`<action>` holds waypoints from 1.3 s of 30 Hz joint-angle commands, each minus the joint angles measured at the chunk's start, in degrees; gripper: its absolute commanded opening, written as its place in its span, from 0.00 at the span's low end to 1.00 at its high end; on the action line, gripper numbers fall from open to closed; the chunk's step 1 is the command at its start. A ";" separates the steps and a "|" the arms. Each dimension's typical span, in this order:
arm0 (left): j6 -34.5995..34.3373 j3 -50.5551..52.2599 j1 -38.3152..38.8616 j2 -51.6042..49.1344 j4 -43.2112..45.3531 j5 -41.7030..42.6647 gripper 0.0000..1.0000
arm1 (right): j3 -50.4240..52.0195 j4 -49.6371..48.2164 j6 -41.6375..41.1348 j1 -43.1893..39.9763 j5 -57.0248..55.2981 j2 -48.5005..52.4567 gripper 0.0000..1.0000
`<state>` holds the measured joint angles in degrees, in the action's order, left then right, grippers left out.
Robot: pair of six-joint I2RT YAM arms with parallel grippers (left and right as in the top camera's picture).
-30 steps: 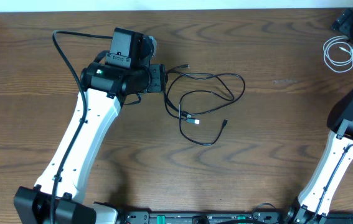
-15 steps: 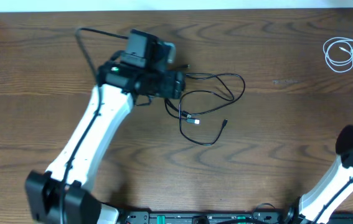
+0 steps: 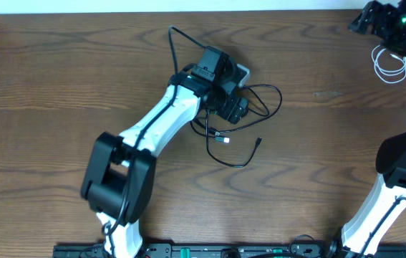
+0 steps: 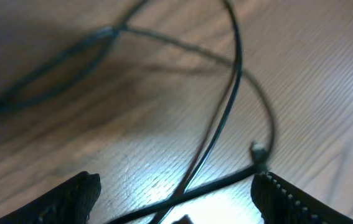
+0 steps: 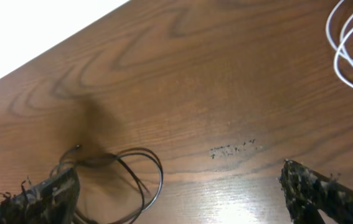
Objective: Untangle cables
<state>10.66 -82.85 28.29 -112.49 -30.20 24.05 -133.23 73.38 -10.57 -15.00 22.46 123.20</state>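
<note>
The black cables (image 3: 263, 100) lie in a loose tangle at the table's middle, with plug ends at the front (image 3: 221, 140). My left gripper (image 3: 239, 112) hangs low over the tangle's left part. In the left wrist view it is open (image 4: 176, 208), and crossing black strands (image 4: 226, 112) run between its fingers. The white cable (image 3: 391, 63) lies coiled at the far right, apart from the black ones. My right gripper (image 3: 366, 20) is open and empty (image 5: 182, 199), high near the back right corner. The right wrist view shows the white coil (image 5: 350, 53) and a black loop (image 5: 144, 177).
The left arm's thick black wire (image 3: 177, 43) arcs behind its wrist. The table's back edge (image 3: 188, 10) meets a white wall. The right arm's lower link (image 3: 392, 179) stands at the front right.
My left arm has swung right and stretched out, from left of the tangle to over it. My right gripper left the overhead view, then came back at the back right corner.
</note>
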 commanded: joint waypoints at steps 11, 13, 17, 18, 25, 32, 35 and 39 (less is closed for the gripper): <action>-0.24 -2.58 -0.09 0.52 -1.42 -13.09 0.08 | 9.16 -4.63 8.39 1.11 8.22 -0.07 0.99; -2.49 -4.57 -0.09 4.37 -1.79 -14.71 0.08 | 9.18 -4.66 9.20 1.79 9.33 -0.07 0.99; -7.52 -6.75 -0.07 14.08 -0.22 -14.14 0.08 | 9.18 -4.59 9.55 3.63 9.73 -0.07 0.99; -9.55 -6.75 -0.07 16.96 0.55 -14.01 0.08 | 9.18 -4.50 10.05 4.15 10.27 -0.07 0.99; -12.28 -6.75 -0.09 30.67 0.76 -14.03 0.07 | 9.18 -4.85 14.21 7.87 18.95 -0.07 0.99; -12.26 -6.75 -0.09 36.65 5.66 -14.05 0.08 | 9.29 -4.98 17.55 10.60 28.39 -0.07 0.99; -12.26 -6.75 -0.50 38.45 10.34 -14.08 0.07 | 9.29 -4.66 18.25 12.76 28.52 -0.07 0.99; -12.52 -6.75 -1.79 41.20 16.81 -14.08 0.08 | 9.29 -4.37 20.57 15.78 28.52 -0.07 0.99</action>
<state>-1.34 -89.30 27.62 -75.11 -16.19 10.35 -124.31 68.77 6.63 -1.72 48.40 123.20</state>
